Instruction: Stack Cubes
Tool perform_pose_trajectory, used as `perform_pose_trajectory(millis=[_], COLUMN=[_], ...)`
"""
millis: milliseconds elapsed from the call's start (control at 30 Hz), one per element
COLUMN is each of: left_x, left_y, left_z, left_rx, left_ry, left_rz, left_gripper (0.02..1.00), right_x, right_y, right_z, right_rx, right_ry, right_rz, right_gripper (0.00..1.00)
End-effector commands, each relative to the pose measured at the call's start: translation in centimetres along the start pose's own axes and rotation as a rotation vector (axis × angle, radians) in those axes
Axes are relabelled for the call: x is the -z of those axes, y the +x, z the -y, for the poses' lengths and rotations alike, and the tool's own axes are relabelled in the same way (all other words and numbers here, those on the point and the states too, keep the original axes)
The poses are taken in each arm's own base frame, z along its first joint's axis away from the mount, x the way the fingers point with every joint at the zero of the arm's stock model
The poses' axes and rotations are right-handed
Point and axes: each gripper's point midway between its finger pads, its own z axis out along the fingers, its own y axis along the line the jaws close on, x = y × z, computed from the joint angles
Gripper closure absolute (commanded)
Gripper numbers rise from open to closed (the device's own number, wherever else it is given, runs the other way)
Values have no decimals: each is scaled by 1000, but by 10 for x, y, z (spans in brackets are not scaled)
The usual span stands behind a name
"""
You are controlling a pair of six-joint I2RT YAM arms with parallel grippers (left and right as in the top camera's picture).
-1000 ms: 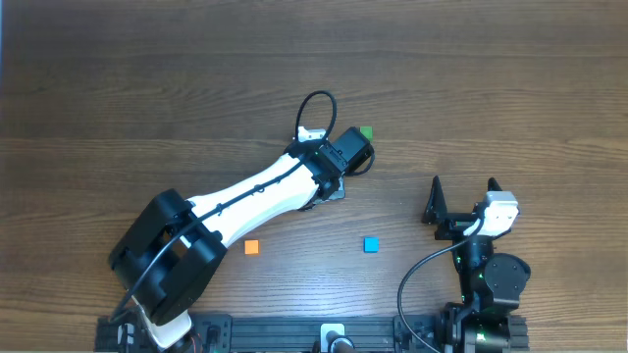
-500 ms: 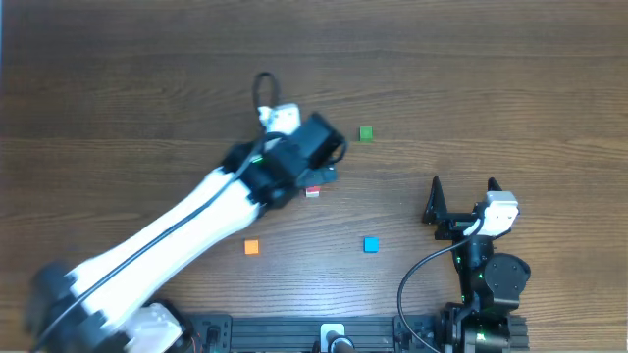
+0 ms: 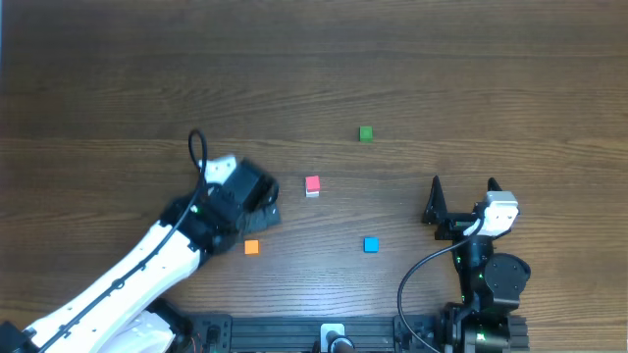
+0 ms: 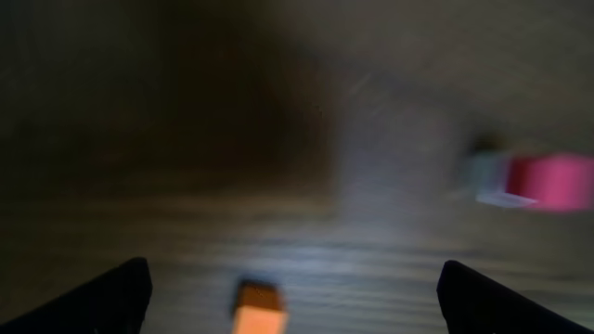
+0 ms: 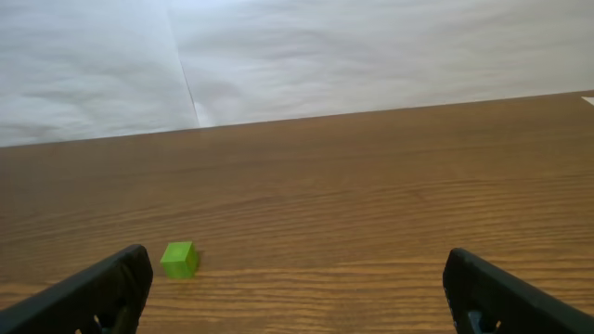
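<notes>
**Cubes scattered, both sets of jaws wide and empty**

The left arm lies low across the left part of the wooden surface. The left jaws stand wide apart and hold nothing. In the left wrist view the orange cube shows between the two fingers, resting on the surface and touched by neither.

The pink cube rests near the middle of the surface, to the right of the left jaws. A white cube touches it, but I cannot tell for sure whether the pink one sits on top.

The blue cube lies alone nearer the arms' bases, well apart from the orange one. The green cube sits farther up the surface, by itself.

The right arm stays close to its base. The right jaws are spread fully and grip nothing.
</notes>
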Motion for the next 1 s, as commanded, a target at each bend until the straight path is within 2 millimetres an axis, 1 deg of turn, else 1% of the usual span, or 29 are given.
perform_pose_trajectory(millis=[33,133,333,500,800,1000], left_x=[-10,-20,-38,-54,-56,-56], left_y=[18,29,49,60,64,69], left_z=[-1,0,10,3,1,0], left_rx=[-11,-40,-124,-157,-164,-206], left_ry=[51,58,44,-24,-36,-27], left_rz=[-31,-39,-70,-110,-128,-162], left_gripper=[23,23,23,20,27,45], right_x=[0,0,0,0,0,0], right_y=[1,1,1,1,1,1], right_z=[-3,-3,-3,-3,-3,-3], right_rx=[2,2,2,2,2,2], right_ry=[-17,-17,-17,-17,-17,-16], right_rz=[1,1,1,1,1,1], right_gripper=[7,9,7,9,9,9])
